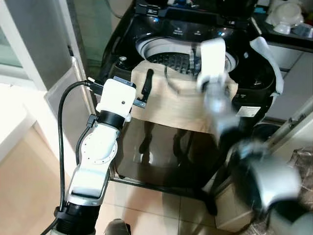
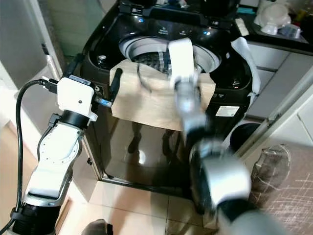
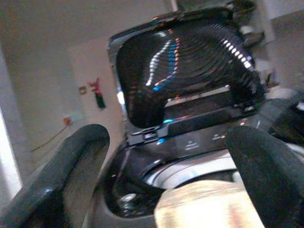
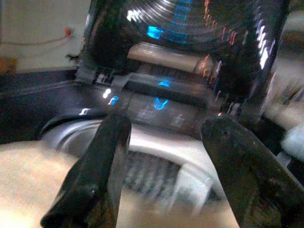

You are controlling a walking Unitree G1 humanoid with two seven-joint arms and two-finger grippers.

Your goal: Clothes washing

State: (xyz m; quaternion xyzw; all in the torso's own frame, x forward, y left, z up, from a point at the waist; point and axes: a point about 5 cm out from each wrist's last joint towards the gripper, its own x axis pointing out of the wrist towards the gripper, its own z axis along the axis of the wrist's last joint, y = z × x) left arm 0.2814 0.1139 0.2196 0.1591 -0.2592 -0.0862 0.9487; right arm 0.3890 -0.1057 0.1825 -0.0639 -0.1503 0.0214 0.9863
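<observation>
cloth draped on washer rim, both claws empty and spread

your beige cloth (image 1: 171, 105) lies across the near front edge of the top-loading washing machine (image 1: 122, 161). part of it hangs down the dark front panel; the far part rests on the rim at the drum (image 1: 168, 56) mouth. the lid (image 3: 185, 71) stands raised at the far side, so the tub is free to take the load. my read is the cloth sits there as a halfway stop, on the machine but not yet in it.

left gripper (image 1: 146, 90): fingers apart, nothing between them, at the left near corner of the cloth. one black finger shows against the fabric in the head views; touching or just above, i can't tell. in the left wrist view the cloth lies low between the fingers (image 3: 61, 175), just past the tips.

right gripper (image 4: 166, 166): the arm is smeared in the head views, the white wrist over the far right part of the cloth near the drum opening. the right wrist view shows its fingers spread and empty, cloth just under them, the drum's pale rim beyond.

so the cloth is beneath and ahead of both claws, gripped by neither. i'd judge it wants pushing or lifting over the rim, away from you.
</observation>
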